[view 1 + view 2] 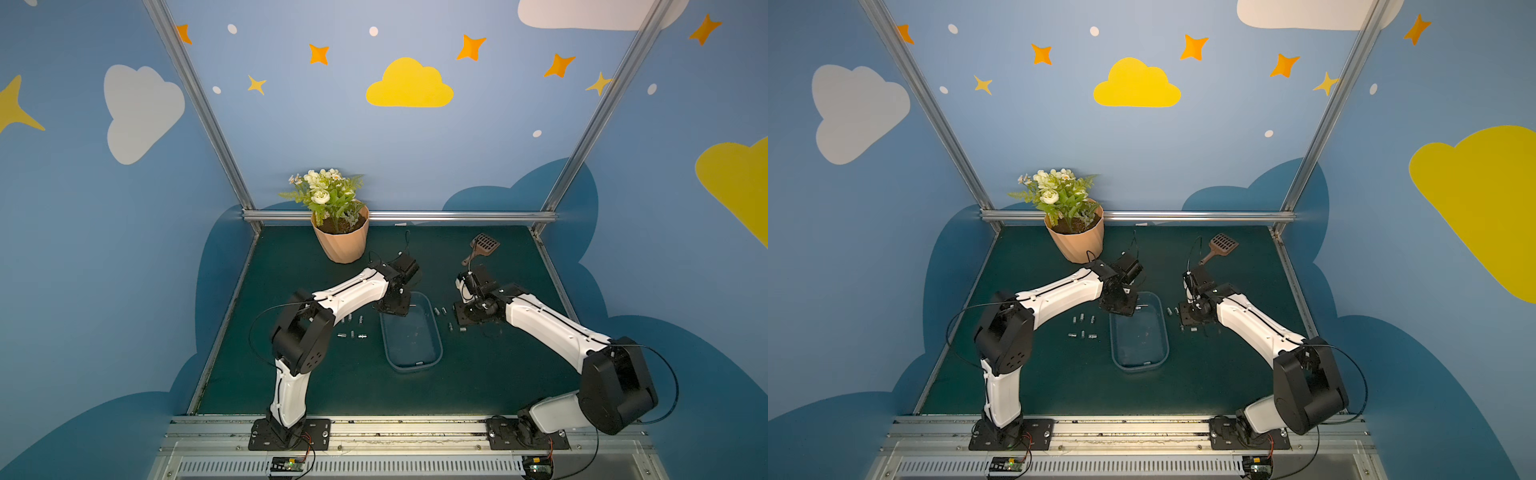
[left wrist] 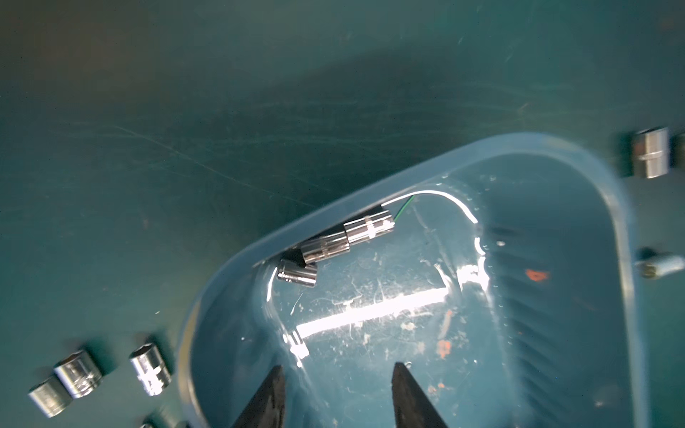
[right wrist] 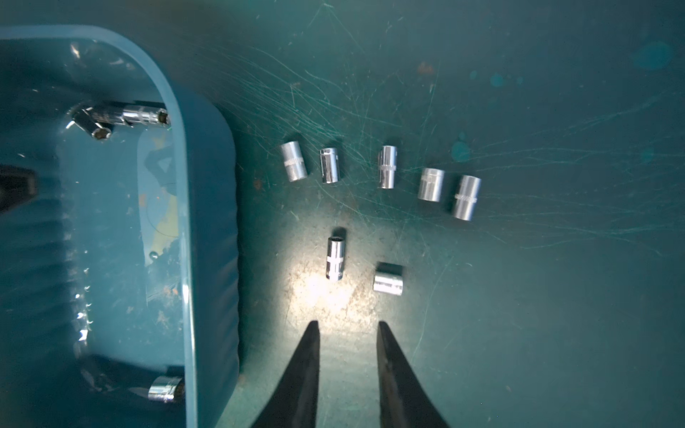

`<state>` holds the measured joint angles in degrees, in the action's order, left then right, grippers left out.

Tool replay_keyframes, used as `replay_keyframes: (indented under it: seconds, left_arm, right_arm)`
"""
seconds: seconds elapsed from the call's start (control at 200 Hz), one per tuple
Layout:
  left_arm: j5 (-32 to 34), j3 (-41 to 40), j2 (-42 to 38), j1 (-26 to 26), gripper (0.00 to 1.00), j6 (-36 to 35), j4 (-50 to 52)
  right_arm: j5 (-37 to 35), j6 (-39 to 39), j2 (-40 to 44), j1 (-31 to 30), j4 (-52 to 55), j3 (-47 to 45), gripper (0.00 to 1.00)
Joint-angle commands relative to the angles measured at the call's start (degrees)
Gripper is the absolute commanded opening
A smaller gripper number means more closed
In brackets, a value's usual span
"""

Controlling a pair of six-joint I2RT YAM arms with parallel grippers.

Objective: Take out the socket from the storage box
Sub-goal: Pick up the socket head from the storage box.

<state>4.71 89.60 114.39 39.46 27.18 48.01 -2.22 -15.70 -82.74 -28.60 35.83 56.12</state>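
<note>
Finding: the storage box (image 1: 410,366) sits on the green mat (image 1: 332,382) between the two arms. It is not yet cleared. Three chrome sockets lie on their sides at its far end, in a line close along one wall. The corner socket (image 2: 297,273) is angled off that wall. The middle socket (image 2: 323,251) and the outer socket (image 2: 367,229) lie end to end, touching or nearly so. A further socket (image 3: 166,387) shows low by the box wall in the right wrist view. I cannot tell whether it is inside the box or seen through the plastic. Loose sockets (image 3: 387,283) lie on the mat on both sides of the box.

The left gripper (image 2: 339,370) hangs over the box floor with its jaws parted and nothing between them. The right gripper (image 3: 348,326) hangs over the mat just beside the box. Its jaws are narrowly parted and empty.

Assessment: the step in hand appears to be the left arm's reach for one boxed socket. The corner socket looks the best candidate, since its tilt leaves room for a finger on each side. The jaws should cross the barrel and come down to the floor before closing. The other two lie so close to the wall that one finger may foul it. Chrome on smooth plastic is likely to roll or skid if struck off-centre.
</note>
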Motion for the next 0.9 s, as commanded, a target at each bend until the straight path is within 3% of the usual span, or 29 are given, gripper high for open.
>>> replay_keyframes:
  seconds: [0.0, 0.466, 0.896]
  left_arm:
    - [1.1, 3.1, 2.4, 0.4, 0.48, -0.6, 3.6]
    - [5.5, 9.5, 10.8, 0.7, 0.48, 1.4, 8.0]
    - [8.7, 10.9, 12.6, 0.6, 0.49, 1.7, 8.6]
  right_arm:
    - [0.6, -0.6, 1.6, 0.3, 0.8, -1.1, 0.28]
    - [1.2, -1.3, 1.7, 0.5, -0.1, -2.6, 0.28]
    - [1.4, -1.8, 2.0, 0.6, -0.5, -3.5, 0.28]
